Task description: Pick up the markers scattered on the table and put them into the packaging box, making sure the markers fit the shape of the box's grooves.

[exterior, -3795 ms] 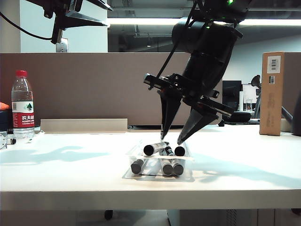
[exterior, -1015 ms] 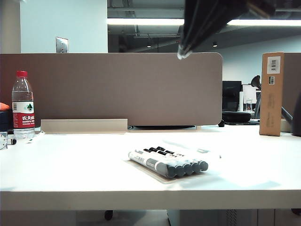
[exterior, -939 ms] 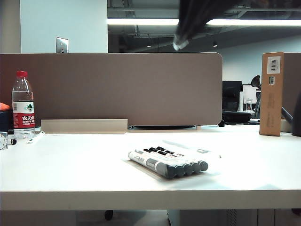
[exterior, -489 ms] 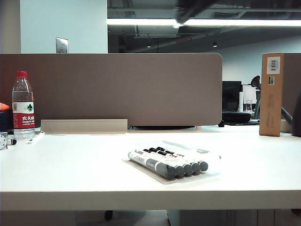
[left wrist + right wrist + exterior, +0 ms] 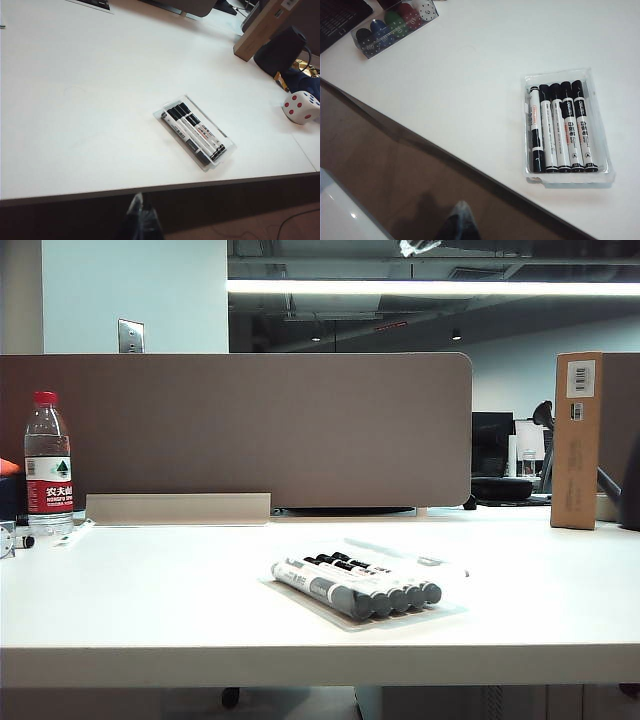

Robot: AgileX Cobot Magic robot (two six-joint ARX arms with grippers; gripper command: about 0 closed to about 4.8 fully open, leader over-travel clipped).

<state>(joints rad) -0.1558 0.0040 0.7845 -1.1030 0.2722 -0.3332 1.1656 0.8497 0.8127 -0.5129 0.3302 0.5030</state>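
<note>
On the far left of the white desk (image 5: 150,590) stands a water bottle (image 5: 48,465). Near the middle, five markers (image 5: 561,126) lie side by side in the clear packaging box (image 5: 602,145). Far right stands a cardboard box (image 5: 577,438). Above the near edge, left gripper (image 5: 140,222) and right gripper (image 5: 459,222) hang clenched, empty.

I am seeing five white-barrelled, black-capped markers (image 5: 562,128) lying in one clear plastic packaging box (image 5: 604,142) on one white table (image 5: 470,85)
</note>
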